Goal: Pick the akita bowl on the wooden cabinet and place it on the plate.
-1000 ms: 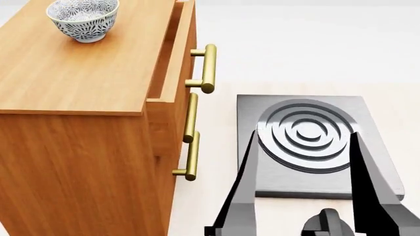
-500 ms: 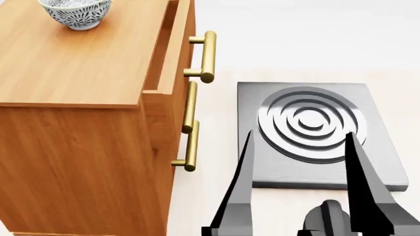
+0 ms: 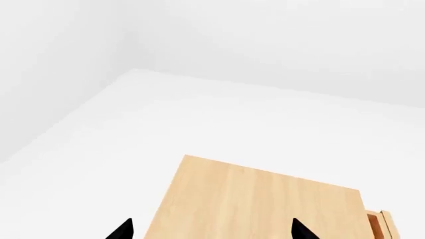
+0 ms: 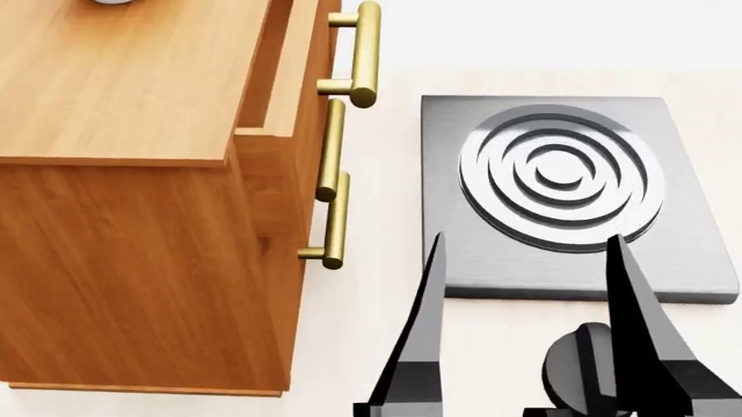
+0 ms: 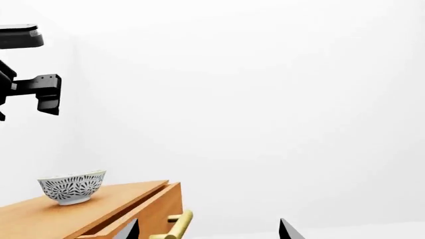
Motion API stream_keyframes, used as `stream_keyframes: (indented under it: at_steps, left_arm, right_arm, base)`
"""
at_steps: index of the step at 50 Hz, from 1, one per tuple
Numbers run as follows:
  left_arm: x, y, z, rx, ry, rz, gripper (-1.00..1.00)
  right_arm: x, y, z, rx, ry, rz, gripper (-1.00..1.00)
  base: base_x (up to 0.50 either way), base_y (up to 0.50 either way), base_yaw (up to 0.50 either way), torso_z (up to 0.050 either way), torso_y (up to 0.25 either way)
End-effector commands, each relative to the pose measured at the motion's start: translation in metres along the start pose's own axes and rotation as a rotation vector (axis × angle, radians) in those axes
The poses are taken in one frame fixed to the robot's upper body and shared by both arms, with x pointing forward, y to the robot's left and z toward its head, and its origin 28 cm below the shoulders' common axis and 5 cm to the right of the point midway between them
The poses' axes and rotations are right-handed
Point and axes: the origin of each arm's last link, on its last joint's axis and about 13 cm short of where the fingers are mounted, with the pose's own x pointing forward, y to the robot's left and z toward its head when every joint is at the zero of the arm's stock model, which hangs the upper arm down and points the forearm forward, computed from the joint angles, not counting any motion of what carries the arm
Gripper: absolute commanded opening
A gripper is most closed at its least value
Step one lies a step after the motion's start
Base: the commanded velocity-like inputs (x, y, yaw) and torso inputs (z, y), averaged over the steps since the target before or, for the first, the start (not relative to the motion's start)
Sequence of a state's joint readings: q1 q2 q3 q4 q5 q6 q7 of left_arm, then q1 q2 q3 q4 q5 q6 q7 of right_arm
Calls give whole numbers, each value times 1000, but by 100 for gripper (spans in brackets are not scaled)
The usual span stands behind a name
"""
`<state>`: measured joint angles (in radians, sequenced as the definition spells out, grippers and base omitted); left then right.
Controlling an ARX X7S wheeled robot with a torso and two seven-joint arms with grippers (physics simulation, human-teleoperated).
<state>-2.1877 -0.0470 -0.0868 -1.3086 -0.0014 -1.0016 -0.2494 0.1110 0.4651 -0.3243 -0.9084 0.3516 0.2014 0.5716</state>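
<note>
The akita bowl [image 5: 71, 187], white with a dark leafy pattern, stands upright on top of the wooden cabinet [image 4: 128, 78]. In the head view only a sliver of the bowl [image 4: 113, 2] shows at the top edge. My right gripper [image 4: 524, 236] is open and empty, low in front of the cabinet's drawer side and well away from the bowl. My left gripper [image 3: 211, 231] is open and empty above the cabinet top [image 3: 265, 199]; the bowl is not in its view. The plate is out of view.
A grey square slab [image 4: 684, 261] with raised concentric rings lies on the pale floor to the right of the cabinet. Brass bar handles [image 4: 365, 52] stick out from the drawer fronts, and the top drawer stands slightly open. Part of my left arm [image 5: 37, 84] hangs above the bowl.
The head view has dropped: cabinet top, bowl and grey slab slid toward the top of the frame, and the bowl is nearly out of it. The right gripper keeps its place and stays open.
</note>
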Motion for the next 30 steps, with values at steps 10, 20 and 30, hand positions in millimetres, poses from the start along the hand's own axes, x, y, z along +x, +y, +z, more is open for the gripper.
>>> stream_keyframes:
  at_steps: [10, 20, 30]
  left_arm:
    - [-3, 7, -7, 22, 128, 8, 100]
    - [-5, 8, -8, 47, 155, 9, 100]
    - [-8, 6, -9, 73, 186, -15, 100]
  right_arm:
    - [0, 0, 0, 2, 1, 3, 100]
    - [-1, 1, -1, 2, 3, 5, 100]
    - [0, 1, 0, 2, 1, 4, 100]
  base:
    - [0, 0, 0, 0, 0]
    - [0, 0, 0, 0, 0]
    - [0, 0, 0, 0, 0]
